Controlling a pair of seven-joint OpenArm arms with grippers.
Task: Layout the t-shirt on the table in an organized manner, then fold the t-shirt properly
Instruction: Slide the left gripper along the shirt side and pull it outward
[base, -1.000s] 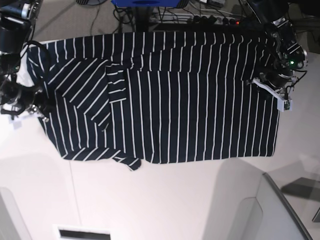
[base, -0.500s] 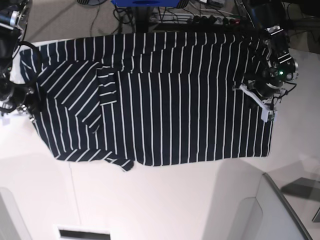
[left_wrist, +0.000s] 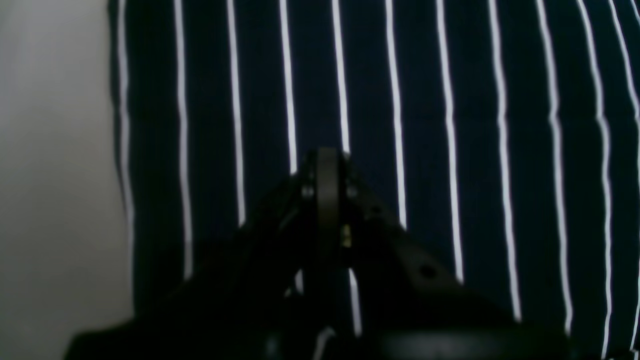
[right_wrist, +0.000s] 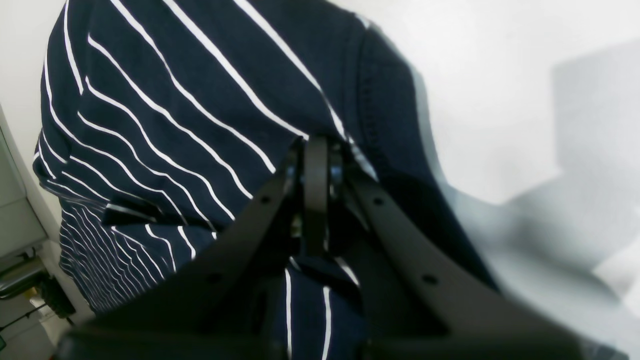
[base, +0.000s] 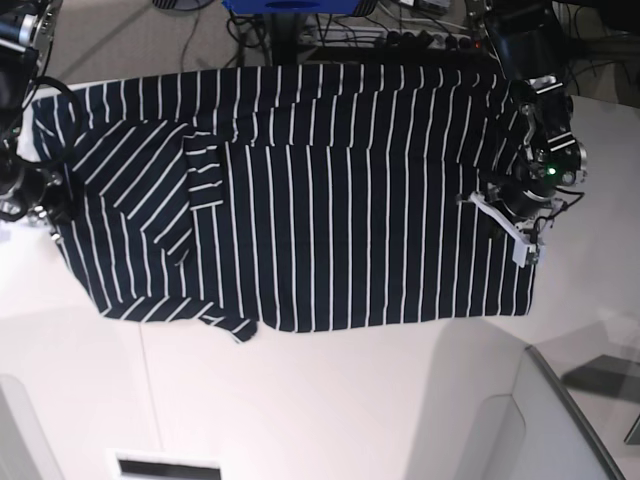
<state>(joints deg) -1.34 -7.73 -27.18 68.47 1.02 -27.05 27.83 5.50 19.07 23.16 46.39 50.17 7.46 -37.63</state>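
In the base view, the t-shirt (base: 300, 200) lies spread over the far part of the white bench (base: 330, 400), and its far edge reaches the far edge of the bench. One sleeve is folded onto the body and a small flap sticks out at the near hem, so the laying out seems almost done, but not tidy. I judge that the folding itself is not yet begun. The left claw (base: 500, 205) is at the hem side, and the right claw (base: 45, 205) is at the shoulder side. Cables and a power strip (base: 420, 38) lie on the floor behind the bench; a grey panel (base: 560, 420) stands at the near corner, well apart from the shirt.

In the left wrist view, the left claw (left_wrist: 327, 165) is pressed together over the striped cloth (left_wrist: 450, 125). Whether it pinches cloth I cannot tell.

In the right wrist view, the right claw (right_wrist: 315, 150) is clamped on the shirt (right_wrist: 190, 100) close to a stitched edge, and the cloth rises to it.
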